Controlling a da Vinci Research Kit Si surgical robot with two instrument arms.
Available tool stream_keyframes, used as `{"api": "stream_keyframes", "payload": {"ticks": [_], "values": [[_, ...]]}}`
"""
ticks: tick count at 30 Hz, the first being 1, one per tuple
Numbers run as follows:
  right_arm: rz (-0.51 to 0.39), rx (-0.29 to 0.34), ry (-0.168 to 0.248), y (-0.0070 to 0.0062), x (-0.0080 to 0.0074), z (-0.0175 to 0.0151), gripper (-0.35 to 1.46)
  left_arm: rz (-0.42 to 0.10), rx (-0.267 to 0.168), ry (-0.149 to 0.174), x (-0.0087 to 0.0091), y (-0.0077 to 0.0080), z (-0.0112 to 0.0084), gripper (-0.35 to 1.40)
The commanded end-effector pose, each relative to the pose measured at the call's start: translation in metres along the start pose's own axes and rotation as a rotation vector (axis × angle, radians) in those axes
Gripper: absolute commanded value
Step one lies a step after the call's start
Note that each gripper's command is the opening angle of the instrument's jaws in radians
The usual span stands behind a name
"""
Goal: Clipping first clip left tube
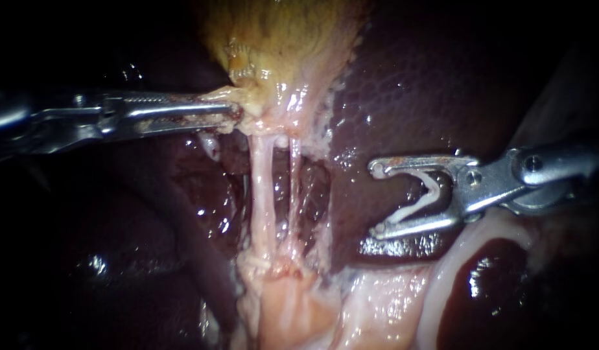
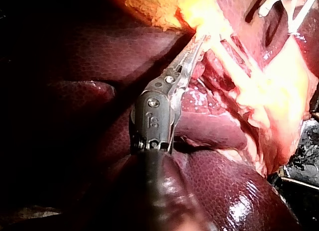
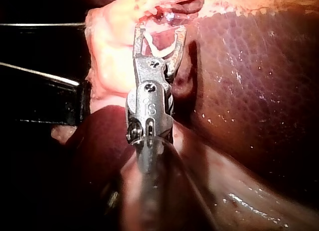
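Right instrument (image 1: pixel 377 199) end effector holds an open clip (image 1: pixel 414 205); left instrument (image 1: pixel 236 109) clamps gallbladder (image 1: pixel 280 39), tips buried.

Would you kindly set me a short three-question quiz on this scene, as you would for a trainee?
1. What does the left instrument grip? A) the liver, B) the lower end of the gallbladder, C) nothing.
2. True or false: the clip carried in the right instrument lies clear of both tubes.
3. Fill in: the left tube is ____ than the right tube.
Key: 1 B; 2 true; 3 thicker.
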Motion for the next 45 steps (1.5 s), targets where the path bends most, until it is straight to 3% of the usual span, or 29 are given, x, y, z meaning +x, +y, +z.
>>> {"api": "stream_keyframes", "payload": {"ticks": [1,9,16,24,31,37,45], "values": [[0.000,0.000,0.000,0.0000,-0.0001,0.0000,0.49,0.000,0.000,0.000,0.0001,0.0001,-0.0001,-0.35],[0.000,0.000,0.000,0.0000,-0.0001,0.0000,0.49,-0.013,-0.009,-0.004,0.0028,0.0016,-0.0027,-0.35],[0.001,-0.001,0.000,-0.0004,0.0004,0.0003,0.49,-0.023,-0.022,0.016,0.0051,0.0038,-0.0057,-0.35],[0.001,0.034,0.011,-0.0024,0.0029,0.0035,0.49,-0.021,-0.024,0.016,0.0050,0.0043,-0.0061,-0.35],[-0.011,0.048,0.016,-0.0041,0.0045,0.0091,0.49,-0.021,-0.024,0.016,0.0050,0.0043,-0.0061,-0.35],[0.001,0.044,0.012,-0.0042,0.0033,0.0127,0.49,-0.021,-0.024,0.016,0.0050,0.0044,-0.0061,-0.35],[0.010,0.023,-0.009,-0.0021,0.0003,0.0141,0.49,-0.021,-0.024,0.016,0.0050,0.0045,-0.0061,-0.35]]}}
